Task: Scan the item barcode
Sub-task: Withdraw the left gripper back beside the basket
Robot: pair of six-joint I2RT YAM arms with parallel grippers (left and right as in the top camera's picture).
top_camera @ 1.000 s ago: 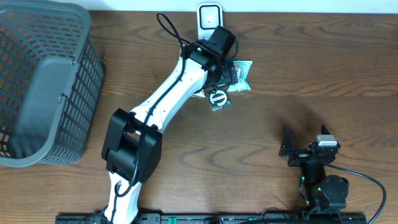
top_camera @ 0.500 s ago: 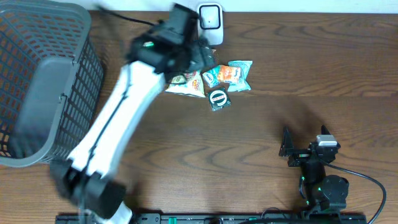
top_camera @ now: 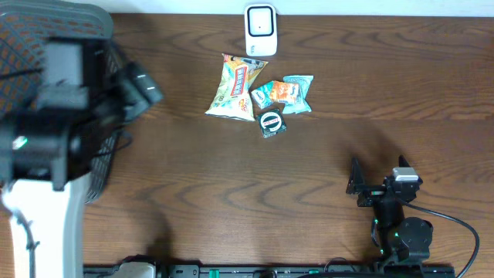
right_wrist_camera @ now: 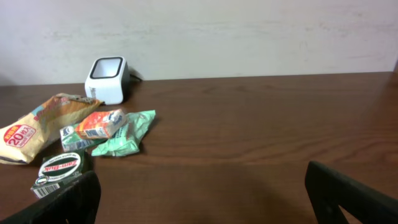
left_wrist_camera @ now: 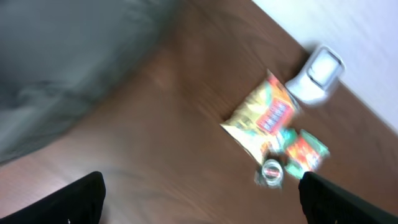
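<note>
Your left end effector (left_wrist_camera: 202, 202) hangs released and empty; the right end effector (right_wrist_camera: 202, 199), parked apart, is released too. Ahead and right of the left one, past bare tabletop (left_wrist_camera: 155, 143), comes the round-labelled packet (left_wrist_camera: 272, 171) first, then the orange snack pack (left_wrist_camera: 305, 149) and the chip bag (left_wrist_camera: 261, 115), the scanner (left_wrist_camera: 320, 71) just beyond. Pick one item by its edge, keeping its barcode uncovered

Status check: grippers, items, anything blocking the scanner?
Left gripper open, empty, away at far left. Right gripper open, parked. Chip bag and small packets lie unheld beside scanner. Nothing over scanner.
</note>
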